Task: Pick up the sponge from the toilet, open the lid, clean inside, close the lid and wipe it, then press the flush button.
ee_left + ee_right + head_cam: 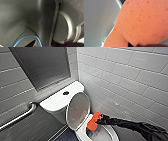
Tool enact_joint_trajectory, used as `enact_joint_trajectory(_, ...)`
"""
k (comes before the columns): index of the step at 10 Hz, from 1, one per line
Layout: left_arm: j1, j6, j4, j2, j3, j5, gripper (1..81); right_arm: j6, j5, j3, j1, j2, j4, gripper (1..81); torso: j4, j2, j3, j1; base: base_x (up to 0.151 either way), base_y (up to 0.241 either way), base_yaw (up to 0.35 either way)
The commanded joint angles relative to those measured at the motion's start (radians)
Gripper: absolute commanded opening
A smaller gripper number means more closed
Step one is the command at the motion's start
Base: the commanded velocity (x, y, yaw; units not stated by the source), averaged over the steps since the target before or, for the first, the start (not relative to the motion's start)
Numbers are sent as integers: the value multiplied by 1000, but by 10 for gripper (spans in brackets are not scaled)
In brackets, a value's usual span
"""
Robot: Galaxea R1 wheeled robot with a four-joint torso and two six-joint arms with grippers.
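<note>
Right gripper (99, 120), black arm entering from the right: fingers pinching the small orange-red porous sponge (94, 122) by one edge. Sponge held at the far rim of the white glossy ceramic toilet (53, 103), over the open bowl. White oval lid (78, 109) raised, tilted back toward the tank. Small dark round flush button (66, 93) sits mid tank top. Curved metal grab bar (20, 116) on the grey tiled wall (130, 77), left of the tank.

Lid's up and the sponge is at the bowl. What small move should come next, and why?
Probably lower the right pincer slightly, pressing the orange-red wavy sponge it grips onto the inner wall of the white ceramic toilet bowl: the white oval lid stands open, and the sponge sits at the rim.
</note>
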Motion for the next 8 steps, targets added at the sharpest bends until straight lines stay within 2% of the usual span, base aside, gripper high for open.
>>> enact_joint_trajectory(1, 21, -7, -17, -1, 17, 73, 811, 21, 40, 27, 92, -28, 18, 10, 0, 0, 0, 0, 0, 0, 0)
enact_joint_trajectory(2, 28, -7, -26, -6, 17, 73, 811, 44, 82, 48, 70, -56, 26, 10, 0, 0, 0, 0, 0, 0, 0)
enact_joint_trajectory(5, 33, -7, -31, -6, 22, 73, 811, 116, 137, 132, 30, -163, 26, 10, 0, 0, 0, 0, 0, 0, 0)
enact_joint_trajectory(8, 33, -4, -28, 3, 24, 69, 811, 139, 165, 313, -39, -333, 26, 10, 0, 0, 0, 0, 0, 0, 0)
